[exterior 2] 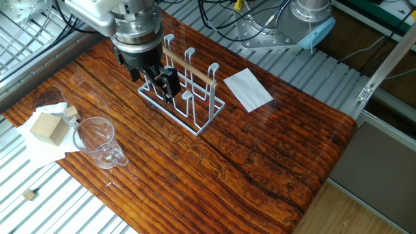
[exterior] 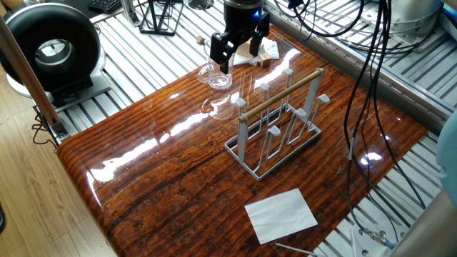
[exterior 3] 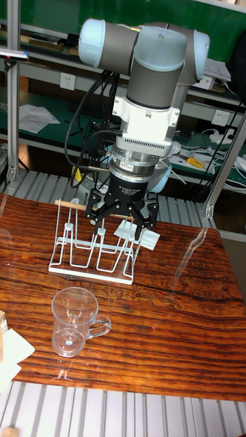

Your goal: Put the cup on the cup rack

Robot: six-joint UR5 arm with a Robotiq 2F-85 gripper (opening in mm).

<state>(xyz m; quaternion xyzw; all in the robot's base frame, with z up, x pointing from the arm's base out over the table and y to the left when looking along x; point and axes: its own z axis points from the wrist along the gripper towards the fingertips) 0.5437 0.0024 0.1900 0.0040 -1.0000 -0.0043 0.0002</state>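
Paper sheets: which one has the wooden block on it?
The crumpled sheet beside the cup, with the wooden block on top; the flat sheet beyond the cup rack lies bare.

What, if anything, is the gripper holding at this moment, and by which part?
Nothing. The gripper has its fingers open and empty; the cup stands on the table, apart from it.

From where I stand, the words 'Adaptive Gripper' can be read on the gripper's black body. A small white sticker with a red mark sits on the arm's silver collar just above the gripper, but its print is too fine to make out. The sheet of paper near the worktop corner shows plain white.
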